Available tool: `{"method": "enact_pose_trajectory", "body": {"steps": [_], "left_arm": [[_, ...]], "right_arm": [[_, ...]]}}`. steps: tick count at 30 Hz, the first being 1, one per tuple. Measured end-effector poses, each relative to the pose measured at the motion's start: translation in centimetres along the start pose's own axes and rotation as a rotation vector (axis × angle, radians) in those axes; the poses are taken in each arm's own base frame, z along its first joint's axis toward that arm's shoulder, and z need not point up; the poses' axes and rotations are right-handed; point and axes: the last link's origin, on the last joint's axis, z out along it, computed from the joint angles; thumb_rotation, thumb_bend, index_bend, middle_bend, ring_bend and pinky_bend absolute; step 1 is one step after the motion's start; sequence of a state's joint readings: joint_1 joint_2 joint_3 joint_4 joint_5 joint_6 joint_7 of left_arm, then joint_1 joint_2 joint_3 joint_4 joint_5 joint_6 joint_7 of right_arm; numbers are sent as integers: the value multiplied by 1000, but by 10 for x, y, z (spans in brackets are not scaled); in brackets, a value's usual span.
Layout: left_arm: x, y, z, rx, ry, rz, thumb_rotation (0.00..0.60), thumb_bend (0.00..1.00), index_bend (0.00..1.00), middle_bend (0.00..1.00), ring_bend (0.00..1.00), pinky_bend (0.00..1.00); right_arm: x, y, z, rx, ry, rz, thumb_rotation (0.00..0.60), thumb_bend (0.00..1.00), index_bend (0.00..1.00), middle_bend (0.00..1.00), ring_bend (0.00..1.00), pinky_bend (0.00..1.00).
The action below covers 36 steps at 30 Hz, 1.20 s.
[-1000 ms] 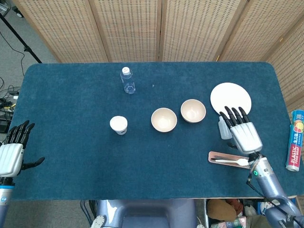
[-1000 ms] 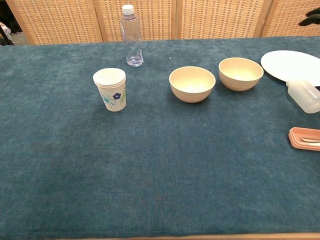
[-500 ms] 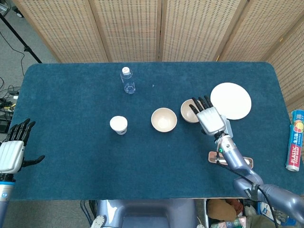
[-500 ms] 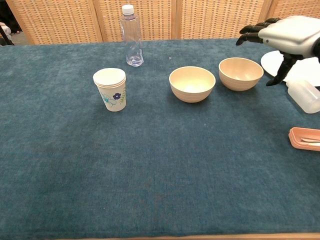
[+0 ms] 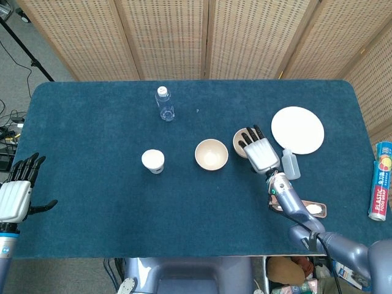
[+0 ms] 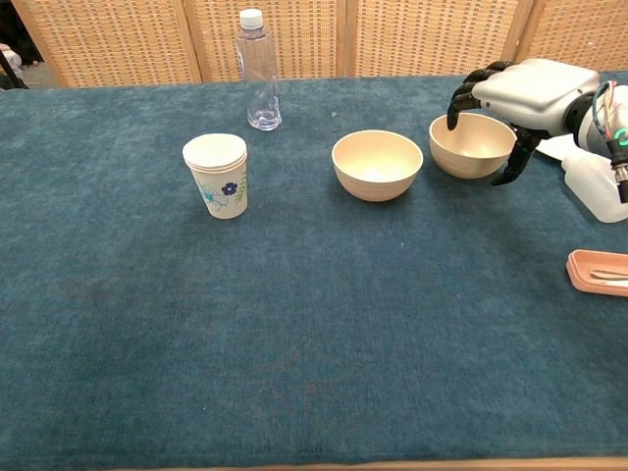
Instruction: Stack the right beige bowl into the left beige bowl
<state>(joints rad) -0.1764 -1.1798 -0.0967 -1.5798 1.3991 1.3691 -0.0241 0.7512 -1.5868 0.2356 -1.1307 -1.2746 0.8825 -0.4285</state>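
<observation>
Two beige bowls stand side by side mid-table. The left beige bowl (image 5: 211, 154) (image 6: 377, 164) is empty and stands free. My right hand (image 5: 260, 152) (image 6: 520, 91) hovers over the right beige bowl (image 5: 241, 141) (image 6: 468, 149), fingers spread and curving down over its rim, thumb on the near side. It holds nothing; whether it touches the rim I cannot tell. My left hand (image 5: 16, 191) stays open beside the table's left edge, far from both bowls.
A paper cup (image 5: 153, 161) (image 6: 217, 174) and a clear bottle (image 5: 164, 103) (image 6: 256, 71) stand left of the bowls. A white plate (image 5: 297, 129), a small squeeze bottle (image 5: 290, 164) (image 6: 600, 186) and a pink tray with a spoon (image 5: 306, 207) (image 6: 599, 272) lie right.
My right hand moved left from beside the plate to above the right bowl and lowered, fingers curving over its rim. The left hand barely moved.
</observation>
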Motion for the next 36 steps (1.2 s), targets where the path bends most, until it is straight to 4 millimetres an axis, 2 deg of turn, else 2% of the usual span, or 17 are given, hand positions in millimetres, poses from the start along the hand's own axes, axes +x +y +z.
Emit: {"method": "enact_pose_trajectory", "body": {"steps": [5, 8, 12, 24, 29, 36], "left_arm": [[-2, 0, 1, -1, -15, 5, 600, 0, 0, 0, 0, 0], [-3, 0, 1, 3, -18, 2, 600, 0, 0, 0, 0, 0], [-3, 0, 2, 4, -22, 1, 600, 0, 0, 0, 0, 0], [-3, 0, 2, 2, -23, 0, 600, 0, 0, 0, 0, 0], [-3, 0, 2, 3, -21, -2, 600, 0, 0, 0, 0, 0], [-3, 0, 1, 1, -20, -3, 600, 0, 0, 0, 0, 0]], "right_arm": [[-9, 4, 4, -10, -15, 2, 600, 240, 299, 202, 66, 0], [-13, 6, 6, -18, -21, 3, 600, 280, 323, 226, 85, 0], [-19, 9, 8, -24, -30, 4, 600, 392, 384, 284, 126, 0], [-27, 9, 13, -23, -26, 3, 600, 439, 532, 410, 188, 0], [-29, 8, 15, -24, -14, 3, 600, 441, 619, 494, 214, 0], [-28, 8, 14, -13, 17, 10, 600, 445, 663, 540, 234, 0]]}}
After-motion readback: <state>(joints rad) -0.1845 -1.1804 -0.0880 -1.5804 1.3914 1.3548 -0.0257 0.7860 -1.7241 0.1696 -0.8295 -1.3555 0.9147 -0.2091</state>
